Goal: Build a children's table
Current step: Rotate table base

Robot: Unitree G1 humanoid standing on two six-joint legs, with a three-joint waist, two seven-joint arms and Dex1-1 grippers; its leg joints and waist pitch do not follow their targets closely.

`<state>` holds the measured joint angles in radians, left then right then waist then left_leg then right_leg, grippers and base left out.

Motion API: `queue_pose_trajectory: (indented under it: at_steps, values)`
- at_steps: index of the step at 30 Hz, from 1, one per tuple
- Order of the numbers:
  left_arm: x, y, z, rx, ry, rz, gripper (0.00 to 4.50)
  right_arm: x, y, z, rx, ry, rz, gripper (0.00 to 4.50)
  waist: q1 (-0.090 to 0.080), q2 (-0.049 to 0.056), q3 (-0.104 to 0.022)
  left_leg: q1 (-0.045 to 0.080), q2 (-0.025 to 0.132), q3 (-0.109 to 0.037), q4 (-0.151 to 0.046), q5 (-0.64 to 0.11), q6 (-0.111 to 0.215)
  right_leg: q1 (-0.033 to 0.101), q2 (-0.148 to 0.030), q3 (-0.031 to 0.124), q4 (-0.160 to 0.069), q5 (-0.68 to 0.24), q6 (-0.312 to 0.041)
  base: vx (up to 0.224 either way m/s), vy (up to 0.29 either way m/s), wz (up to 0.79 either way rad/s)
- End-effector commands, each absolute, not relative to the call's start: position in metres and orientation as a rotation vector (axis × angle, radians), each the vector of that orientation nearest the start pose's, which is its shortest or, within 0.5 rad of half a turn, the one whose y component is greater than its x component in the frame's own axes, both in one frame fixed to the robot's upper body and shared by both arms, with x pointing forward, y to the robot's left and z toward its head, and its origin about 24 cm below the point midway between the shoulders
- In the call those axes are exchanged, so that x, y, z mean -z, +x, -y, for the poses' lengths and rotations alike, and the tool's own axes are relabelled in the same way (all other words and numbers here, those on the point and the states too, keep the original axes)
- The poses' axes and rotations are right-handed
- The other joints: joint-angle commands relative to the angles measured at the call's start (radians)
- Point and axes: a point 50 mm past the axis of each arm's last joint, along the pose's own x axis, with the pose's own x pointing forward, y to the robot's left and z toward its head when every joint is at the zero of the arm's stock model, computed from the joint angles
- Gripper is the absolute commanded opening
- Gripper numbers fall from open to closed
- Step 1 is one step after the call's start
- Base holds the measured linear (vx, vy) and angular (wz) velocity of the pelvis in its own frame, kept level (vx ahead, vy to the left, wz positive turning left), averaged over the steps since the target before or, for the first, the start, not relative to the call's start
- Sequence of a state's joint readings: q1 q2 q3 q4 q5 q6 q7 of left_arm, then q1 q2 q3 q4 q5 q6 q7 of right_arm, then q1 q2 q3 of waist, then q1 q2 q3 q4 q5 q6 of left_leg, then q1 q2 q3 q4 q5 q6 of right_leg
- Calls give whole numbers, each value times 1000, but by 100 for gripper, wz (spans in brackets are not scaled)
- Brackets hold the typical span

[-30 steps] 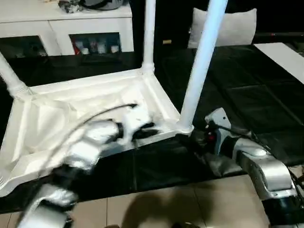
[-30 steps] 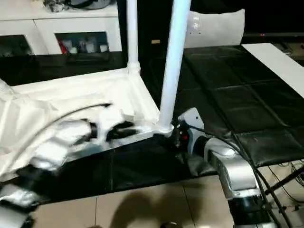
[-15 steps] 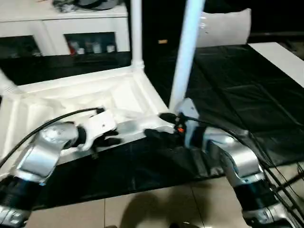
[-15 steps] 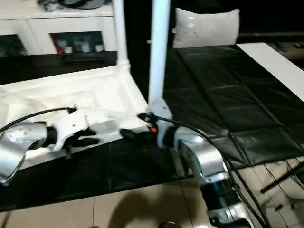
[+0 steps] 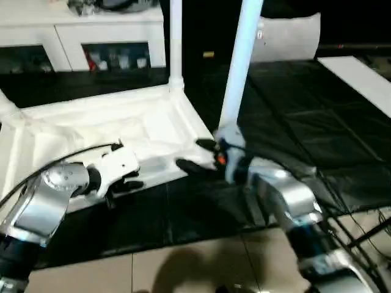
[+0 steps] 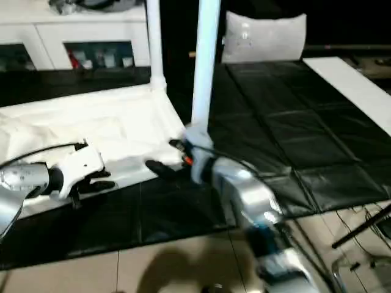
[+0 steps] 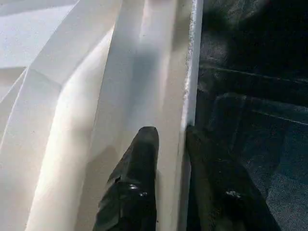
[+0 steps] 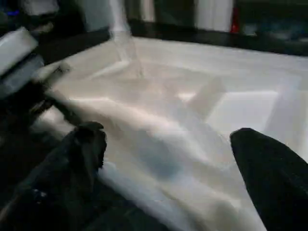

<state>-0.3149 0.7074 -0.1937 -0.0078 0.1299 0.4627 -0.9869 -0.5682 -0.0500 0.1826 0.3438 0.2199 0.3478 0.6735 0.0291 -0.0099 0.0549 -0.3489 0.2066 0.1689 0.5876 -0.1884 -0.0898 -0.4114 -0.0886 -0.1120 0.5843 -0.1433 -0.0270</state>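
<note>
Lying upside down across the left half of the frame, the tabletop has its near rim pinched between the left gripper fingers. The right gripper, spread wide and empty, straddles that rim's corner beside the nearest leg.

Your left arm enters from the lower left of the head view and angles up toward centre, its gripper closed down on a thin white edge, one finger either side. Your right arm rises from the lower right, its gripper pointing toward picture left at mid-frame with fingers spread wide, holding nothing.
</note>
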Motion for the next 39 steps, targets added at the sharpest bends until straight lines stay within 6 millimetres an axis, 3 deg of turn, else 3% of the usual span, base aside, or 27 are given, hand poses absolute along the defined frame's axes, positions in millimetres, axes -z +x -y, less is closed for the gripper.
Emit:
queue_pose_trajectory:
  at_steps: [1, 2, 3, 4, 6, 10, 12, 15, 17, 18, 19, 21, 28, 36, 39]
  values:
    - [-96, 285, -225, 792, 761, -572, 115, -89, 332, 48, -916, 83, -165, 448, -2, 24, -63, 5, 20, -11, -78, -294, -21, 47, -52, 58, -62, -355, -165, 0, 0, 0]
    - [-96, 285, -226, 790, 763, -573, 115, -89, 335, 46, -891, 95, -161, 448, -3, 17, -62, 4, 19, -8, -77, -297, -21, 48, -50, 58, -64, -356, -164, 0, 0, 0]
    - [-96, 284, -225, 791, 764, -572, 115, -86, 340, 44, -833, 93, -163, 448, -1, 17, -62, 5, 19, -8, -77, -298, -21, 48, -51, 58, -63, -359, -164, 0, 0, 0]
    - [-96, 284, -225, 791, 764, -572, 115, -86, 340, 44, -833, 93, -163, 448, 0, 19, -62, 6, 20, -8, -77, -297, -25, 46, -53, 58, -61, -362, -165, 0, 0, 0]
    - [-96, 284, -223, 793, 767, -570, 115, -77, 354, 50, -627, 72, -179, 448, -2, 17, -62, 6, 17, -7, -76, -293, -34, 44, -52, 58, -60, -371, -166, 0, 0, 0]
    - [-93, 283, -222, 796, 776, -577, 115, -72, 363, 62, -483, 85, -204, 448, 2, 22, -62, 9, 16, -5, -74, -299, -36, 42, -49, 61, -59, -374, -157, 0, 0, 0]
    - [-90, 283, -220, 809, 785, -580, 115, -70, 367, 75, -409, 72, -193, 448, 8, 26, -62, 11, 17, -5, -75, -310, -39, 41, -49, 60, -58, -359, -153, 0, 0, 0]
    - [-86, 286, -215, 826, 794, -571, 115, -65, 375, 102, -245, 83, -203, 448, 9, 22, -64, 10, 15, -4, -73, -314, -37, 41, -48, 61, -56, -355, -155, 0, 0, 0]
    - [-85, 287, -214, 827, 796, -569, 115, -64, 376, 108, -212, 85, -204, 448, 14, 20, -65, 11, 13, -2, -71, -313, -37, 41, -48, 61, -57, -358, -152, 0, 0, 0]
    - [-84, 288, -212, 827, 802, -563, 115, -62, 378, 117, -166, 87, -207, 448, 17, 31, -66, 9, 12, -3, -70, -308, -35, 43, -49, 61, -55, -352, -151, 0, 0, 0]
    - [-84, 289, -212, 828, 807, -559, 115, -62, 378, 119, -151, 88, -207, 448, 14, 24, -67, 7, 11, -2, -69, -305, -32, 44, -47, 60, -56, -343, -151, 0, 0, 0]
    - [-82, 295, -207, 819, 858, -509, 115, -62, 380, 142, -62, 81, -201, 448, 16, 24, -67, 7, 10, 0, -68, -302, -27, 43, -44, 59, -57, -334, -156, 0, 0, 0]
    - [-80, 309, -180, 820, 855, -394, 115, -63, 381, 187, 83, 76, -188, 448, 34, 15, -73, 2, 12, 4, -62, -255, -14, 50, -46, 58, -49, -291, -160, 0, 0, 0]
    - [-77, 325, -160, 779, 851, -262, 115, -65, 371, 245, 246, 39, -176, 448, 40, 1, -76, -2, 6, 10, -54, -228, 12, 50, -43, 52, -55, -319, -138, 0, 0, 0]
    - [-76, 330, -150, 734, 828, -204, 115, -65, 366, 260, 286, 19, -174, 448, 45, -2, -80, -11, 5, 10, -51, -193, 24, 55, -43, 50, -51, -292, -135, 0, 0, 0]
